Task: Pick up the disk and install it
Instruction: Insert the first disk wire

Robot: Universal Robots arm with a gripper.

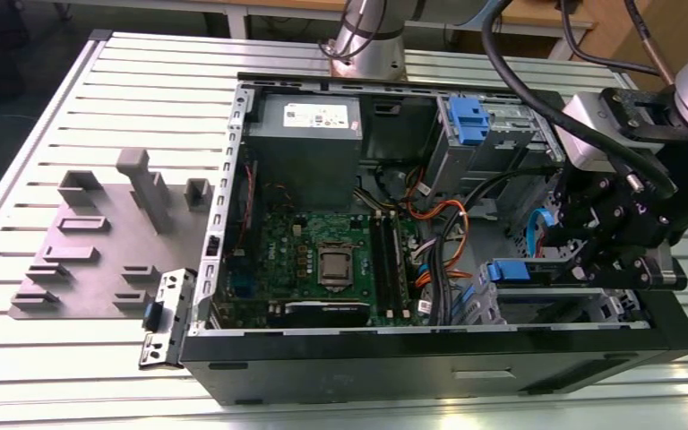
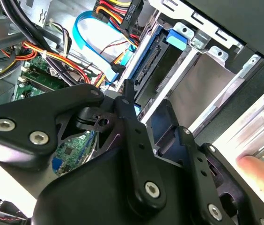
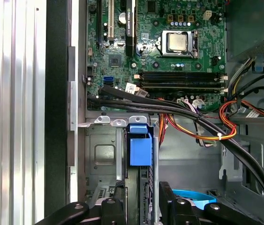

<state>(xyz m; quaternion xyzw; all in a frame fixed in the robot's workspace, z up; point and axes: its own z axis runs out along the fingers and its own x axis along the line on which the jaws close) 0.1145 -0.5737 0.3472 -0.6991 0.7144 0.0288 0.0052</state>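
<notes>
The disk (image 3: 146, 180) stands on edge in the lower drive bay (image 1: 547, 309) at the front corner of the open computer case (image 1: 440, 358). Its blue carrier tab (image 3: 139, 145) juts out toward the motherboard; in the exterior view the tab (image 1: 511, 270) sits at the exterior view's right. In the second wrist view the disk's connector edge (image 2: 151, 63) shows beside the blue rail. My gripper (image 3: 143, 194) reaches down into the bay, with one black finger on each face of the disk, part open. In the exterior view the gripper (image 1: 586, 269) hangs over the bay.
Thick black cables (image 3: 179, 110) and orange and yellow wires (image 3: 225, 126) cross just beside the bay. A blue bracket (image 1: 468, 121) sits in the upper bay. A person's hand (image 2: 260, 164) rests at the case edge. A grey fixture plate (image 1: 105, 233) lies at the exterior view's left.
</notes>
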